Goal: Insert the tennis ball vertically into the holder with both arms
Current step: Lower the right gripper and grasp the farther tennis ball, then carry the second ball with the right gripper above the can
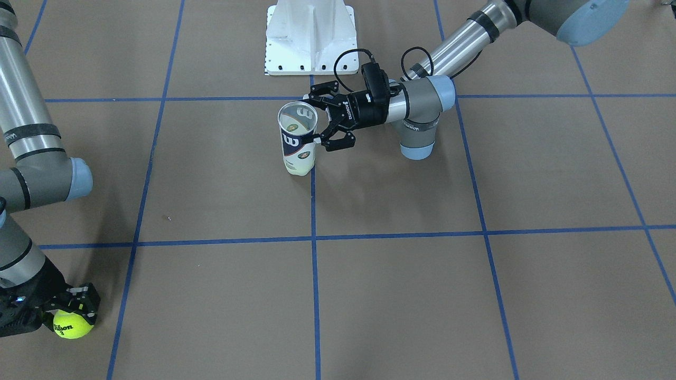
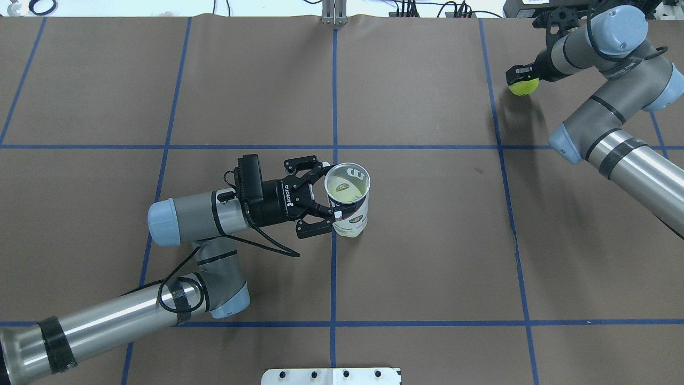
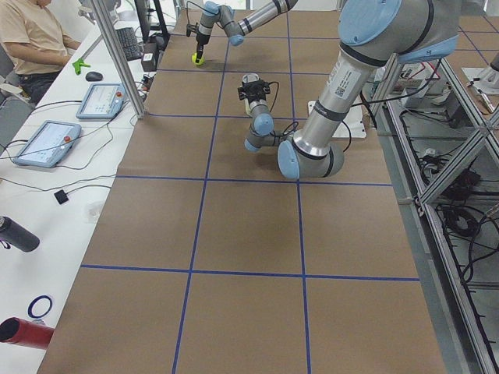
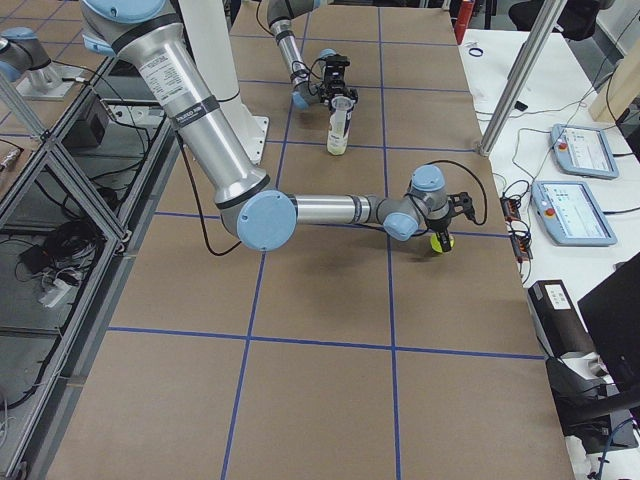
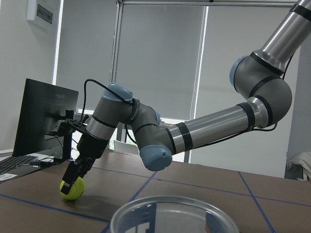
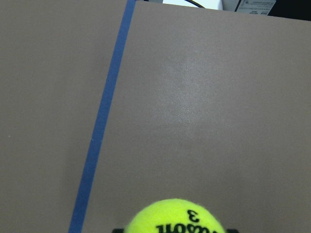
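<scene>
The left end effector (image 2: 328, 192) lies level with its two black fingers (image 2: 315, 227) spread wide around the near side of the tennis-ball can (image 2: 352, 213). The fingertips sit on opposite sides of the can, by the label. We cannot tell whether the fingers press the can or only touch it.

The can stands upright on the brown counter (image 2: 427, 240), near its middle, just beside a blue tape line (image 2: 334, 107). Its mouth is open and faces up. It is clear plastic, with a white and navy label that carries a white "W".

Well apart, near a far corner of the counter, the right end effector (image 2: 521, 79) points down, clenched on a yellow-green tennis ball (image 2: 523, 86). The ball sits at or just above the counter. We read black Wilson lettering and a "3" on it.
</scene>
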`<state>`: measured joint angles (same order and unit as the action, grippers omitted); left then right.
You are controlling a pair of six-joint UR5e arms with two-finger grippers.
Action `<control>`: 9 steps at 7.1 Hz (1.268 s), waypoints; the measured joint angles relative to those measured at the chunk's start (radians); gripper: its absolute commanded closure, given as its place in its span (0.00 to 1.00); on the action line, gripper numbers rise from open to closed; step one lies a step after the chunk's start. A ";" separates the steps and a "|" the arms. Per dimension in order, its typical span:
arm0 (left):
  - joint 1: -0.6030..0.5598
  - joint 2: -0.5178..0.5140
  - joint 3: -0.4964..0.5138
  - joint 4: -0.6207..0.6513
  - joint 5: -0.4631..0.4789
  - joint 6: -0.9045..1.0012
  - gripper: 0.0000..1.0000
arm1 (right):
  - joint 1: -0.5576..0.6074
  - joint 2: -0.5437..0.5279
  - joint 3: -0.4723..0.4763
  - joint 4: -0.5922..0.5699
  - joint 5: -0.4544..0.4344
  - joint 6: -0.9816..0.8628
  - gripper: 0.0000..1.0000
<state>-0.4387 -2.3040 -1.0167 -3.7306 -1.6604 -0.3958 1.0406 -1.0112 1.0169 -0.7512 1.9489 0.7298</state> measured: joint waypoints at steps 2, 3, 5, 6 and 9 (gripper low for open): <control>0.001 0.000 0.000 0.000 0.001 0.000 0.18 | 0.012 -0.016 0.193 -0.152 0.049 0.021 1.00; 0.001 -0.002 0.000 0.001 0.001 0.000 0.18 | 0.010 -0.014 0.326 -0.280 0.071 0.081 1.00; 0.001 -0.004 0.000 0.001 0.000 0.000 0.18 | -0.038 -0.009 0.608 -0.545 0.084 0.279 1.00; 0.002 -0.005 0.000 0.001 0.000 0.000 0.18 | -0.085 0.013 0.737 -0.684 0.083 0.391 1.00; 0.007 -0.010 0.000 0.002 0.001 0.000 0.18 | -0.278 0.175 0.929 -1.006 -0.001 0.682 1.00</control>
<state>-0.4322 -2.3138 -1.0167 -3.7287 -1.6598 -0.3963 0.7630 -0.8359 1.9458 -1.7573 1.9482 1.4118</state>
